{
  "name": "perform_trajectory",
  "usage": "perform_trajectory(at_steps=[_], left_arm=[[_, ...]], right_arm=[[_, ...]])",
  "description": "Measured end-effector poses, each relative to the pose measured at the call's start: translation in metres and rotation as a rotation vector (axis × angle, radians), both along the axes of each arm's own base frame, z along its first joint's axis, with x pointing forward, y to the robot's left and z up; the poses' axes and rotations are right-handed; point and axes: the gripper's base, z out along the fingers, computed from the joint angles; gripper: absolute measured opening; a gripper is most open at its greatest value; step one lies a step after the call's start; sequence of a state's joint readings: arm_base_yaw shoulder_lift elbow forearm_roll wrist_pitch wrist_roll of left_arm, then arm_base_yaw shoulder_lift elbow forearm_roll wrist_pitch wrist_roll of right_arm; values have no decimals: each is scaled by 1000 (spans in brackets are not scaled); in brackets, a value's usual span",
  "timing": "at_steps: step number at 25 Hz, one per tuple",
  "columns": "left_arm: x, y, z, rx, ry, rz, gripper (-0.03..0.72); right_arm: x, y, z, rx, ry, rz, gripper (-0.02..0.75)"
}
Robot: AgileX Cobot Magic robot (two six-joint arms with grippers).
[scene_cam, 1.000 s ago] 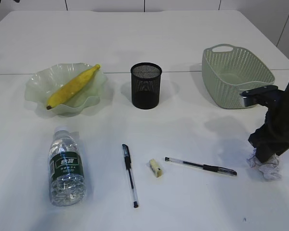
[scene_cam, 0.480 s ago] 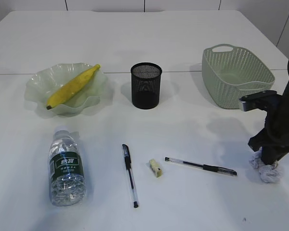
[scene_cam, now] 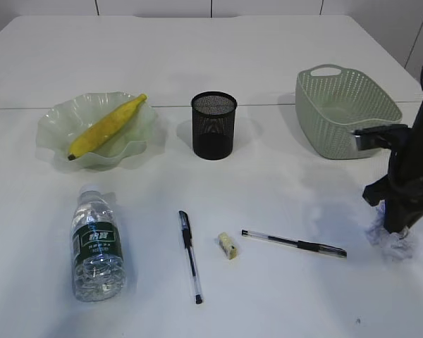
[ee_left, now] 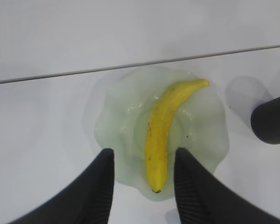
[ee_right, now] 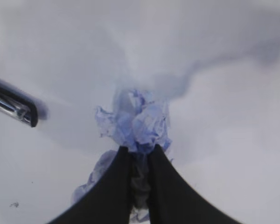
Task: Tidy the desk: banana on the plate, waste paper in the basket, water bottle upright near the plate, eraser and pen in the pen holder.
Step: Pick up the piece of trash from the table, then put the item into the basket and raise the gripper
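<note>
Landmark: black wire-mesh cylindrical pen holder (scene_cam: 213, 125), upright at mid-desk; I place everything from it.
Banana: ripe yellow curved banana (scene_cam: 106, 127) lying in the translucent pale-green wavy-rimmed plate (scene_cam: 56, 116), well left of the holder. Soft, bruises easily; done, I judge.
Left gripper (ee_left: 144, 179): hangs above the plate, jaws apart either side of the banana's lower end, holding nothing.
Bottle: clear plastic water bottle (scene_cam: 96, 248) with dark green label, on its side, left and nearer me. Smooth, round, prone to rolling; I would take it across the labelled waist.
Pens: two clear-barrelled pens, one (scene_cam: 189, 255) just in front of the holder, one (scene_cam: 294, 243) front-right. Thin, stiff; pinch mid-barrel.
Eraser: small cream block (scene_cam: 228, 246) between the pens. Tiny, grippy; pinch its long sides.
Basket: sage-green perforated plastic basket (scene_cam: 317, 105), right of the holder.
Waste paper: crumpled pale paper (ee_right: 135, 122), far right and front. Very light, crushable.
Right gripper (ee_right: 139, 161): clenched on the paper's middle.
</note>
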State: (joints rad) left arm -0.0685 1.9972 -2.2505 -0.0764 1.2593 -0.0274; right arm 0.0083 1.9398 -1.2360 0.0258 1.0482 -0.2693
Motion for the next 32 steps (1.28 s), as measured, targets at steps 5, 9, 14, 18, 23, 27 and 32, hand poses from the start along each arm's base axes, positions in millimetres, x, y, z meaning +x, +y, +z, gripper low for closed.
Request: perform_trajectory(at_steps=[5,9,14,18,23,27,32], left_arm=[[0,-1,0,-13,1,-5,295],[0,-2,0,-23,2,-8,292],[0,-2,0,-25,2,-9,289],[0,-2,0,-25,2,-9,288],[0,-3,0,-30,2,-11,288],[0,-3,0,-36,2,-13,288],[0,-4,0,-40,3,-14,288]], right_arm=[[16,4,26,39,-30,-27,45],[29,9,49,93,-74,-49,44],[42,11,73,113,-145,-67,43],[52,11,92,116,-213,-77,43],[62,11,116,122,-302,-76,43],[71,11,132,125,-403,-77,43],[81,10,146,126,-527,-83,43]])
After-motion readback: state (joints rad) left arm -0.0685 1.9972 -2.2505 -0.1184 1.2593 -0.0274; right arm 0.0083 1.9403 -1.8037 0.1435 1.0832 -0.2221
